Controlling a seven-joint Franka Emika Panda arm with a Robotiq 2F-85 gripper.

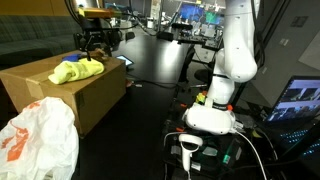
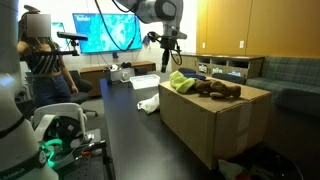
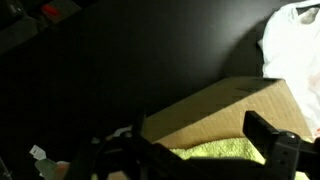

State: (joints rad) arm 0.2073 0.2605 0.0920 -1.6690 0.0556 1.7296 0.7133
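Your end effector [image 1: 97,41] hangs open and empty just above the crumpled yellow-green cloth [image 1: 78,70], which lies on top of the brown cardboard box [image 1: 72,98] beside a brown soft lump [image 2: 218,90], so I'd judge no grasp made yet.

box [image 2: 205,130] top partly clr, cloth [image 2: 181,82] in way
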